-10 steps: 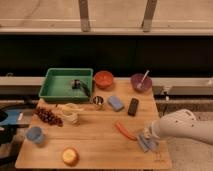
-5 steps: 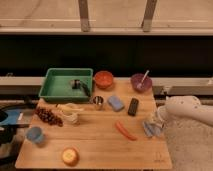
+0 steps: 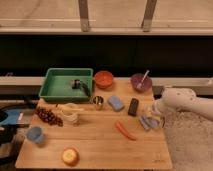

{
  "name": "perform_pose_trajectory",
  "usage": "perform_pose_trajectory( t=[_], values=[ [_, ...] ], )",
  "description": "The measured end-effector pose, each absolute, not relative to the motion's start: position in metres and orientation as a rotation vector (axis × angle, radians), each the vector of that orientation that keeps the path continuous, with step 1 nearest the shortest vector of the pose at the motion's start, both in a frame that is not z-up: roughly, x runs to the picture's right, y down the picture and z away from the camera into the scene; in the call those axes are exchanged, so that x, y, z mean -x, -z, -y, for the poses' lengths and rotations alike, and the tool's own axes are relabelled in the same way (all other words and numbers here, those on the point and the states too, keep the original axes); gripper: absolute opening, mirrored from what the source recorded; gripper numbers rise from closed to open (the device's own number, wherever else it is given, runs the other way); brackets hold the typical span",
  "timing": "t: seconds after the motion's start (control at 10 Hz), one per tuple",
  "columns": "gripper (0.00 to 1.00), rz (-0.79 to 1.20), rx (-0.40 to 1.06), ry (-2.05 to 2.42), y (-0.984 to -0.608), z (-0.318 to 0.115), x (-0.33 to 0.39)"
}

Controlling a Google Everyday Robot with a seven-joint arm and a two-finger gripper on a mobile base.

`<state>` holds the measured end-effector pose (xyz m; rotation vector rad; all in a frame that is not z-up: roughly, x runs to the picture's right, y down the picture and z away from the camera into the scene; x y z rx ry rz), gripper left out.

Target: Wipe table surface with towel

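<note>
A crumpled light blue-grey towel point(image 3: 148, 121) lies on the wooden table point(image 3: 95, 145) near its right edge. My white arm reaches in from the right and my gripper point(image 3: 153, 116) is down at the towel, touching it. The towel sits just right of a black rectangular object point(image 3: 133, 106) and above-right of an orange carrot point(image 3: 125, 130).
A green tray point(image 3: 66, 83) stands at the back left, with an orange bowl point(image 3: 104, 78) and a purple bowl with a spoon point(image 3: 141, 82). A blue sponge point(image 3: 116, 103), metal cup point(image 3: 98, 102), grapes point(image 3: 47, 116), bananas point(image 3: 70, 113), blue cup point(image 3: 35, 134) and an orange fruit point(image 3: 70, 156) are also there.
My gripper and the towel have moved from the front right part of the table toward the back, along the right edge. The arm has moved toward the back too.
</note>
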<state>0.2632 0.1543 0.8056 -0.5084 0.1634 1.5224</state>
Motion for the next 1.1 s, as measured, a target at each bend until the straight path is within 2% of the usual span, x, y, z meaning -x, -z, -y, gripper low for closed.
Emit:
perform_pose_trajectory(
  t=[0.7, 1.1],
  values=[
    [0.0, -0.14, 0.555, -1.515, -0.741, -0.247, -0.221],
    [0.0, -0.174, 0.543, -1.611, -0.746, -0.247, -0.249]
  ],
)
